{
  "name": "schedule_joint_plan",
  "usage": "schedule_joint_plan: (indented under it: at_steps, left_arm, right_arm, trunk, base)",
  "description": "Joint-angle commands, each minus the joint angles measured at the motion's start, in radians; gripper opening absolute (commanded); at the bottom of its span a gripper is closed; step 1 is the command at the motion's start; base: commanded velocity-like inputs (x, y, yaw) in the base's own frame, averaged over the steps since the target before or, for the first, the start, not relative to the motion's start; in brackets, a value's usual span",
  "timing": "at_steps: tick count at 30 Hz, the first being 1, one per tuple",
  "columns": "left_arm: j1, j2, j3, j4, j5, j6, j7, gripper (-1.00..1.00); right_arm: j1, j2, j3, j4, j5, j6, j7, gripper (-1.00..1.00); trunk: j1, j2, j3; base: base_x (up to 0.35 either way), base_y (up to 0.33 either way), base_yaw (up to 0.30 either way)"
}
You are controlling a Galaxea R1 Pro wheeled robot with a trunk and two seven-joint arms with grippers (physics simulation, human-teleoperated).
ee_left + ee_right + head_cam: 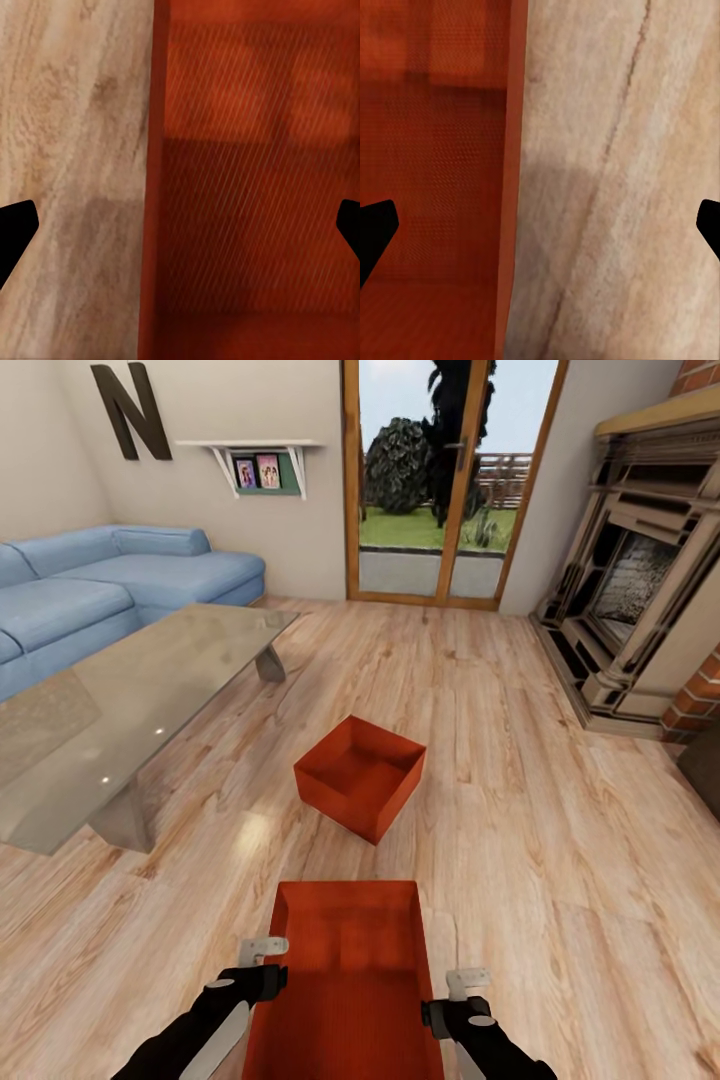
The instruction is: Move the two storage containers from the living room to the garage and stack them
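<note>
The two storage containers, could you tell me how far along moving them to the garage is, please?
Nothing is finished: both bins are in the living room on the wood floor. In hand: the left gripper and right gripper sit open astride the side walls of the near container, one wall between each pair of fingers. Left: closing, carrying it out, then fetching the far container and stacking.

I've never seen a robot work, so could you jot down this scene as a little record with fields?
Room: living room, wood plank floor, blue sofa, glass coffee table, fireplace
Near container: on the floor, between both arms
Far container: on the floor ahead, apart from the near one
Left gripper: open, straddling the near container's left wall
Right gripper: open, straddling its right wall
Stacking: not yet done
</note>
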Motion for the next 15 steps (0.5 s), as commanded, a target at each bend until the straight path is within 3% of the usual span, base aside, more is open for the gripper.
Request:
schedule_joint_plan:
  at_steps: [1, 15]
  left_arm:
    - [-0.001, 0.001, -0.005, -0.002, 0.009, 0.001, 0.010, 1.00]
    - [-0.001, 0.002, -0.005, 0.000, 0.009, 0.001, 0.010, 1.00]
  right_arm:
    - [0.000, -0.001, 0.008, -0.002, -0.010, 0.005, -0.009, 1.00]
    - [-0.001, -0.001, 0.008, -0.002, -0.010, 0.005, -0.007, 1.00]
  trunk:
    - [0.000, 0.000, -0.002]
    - [0.000, 0.000, -0.022]
  base:
    - [0.000, 0.000, 0.000]
    - [0.000, 0.000, 0.000]
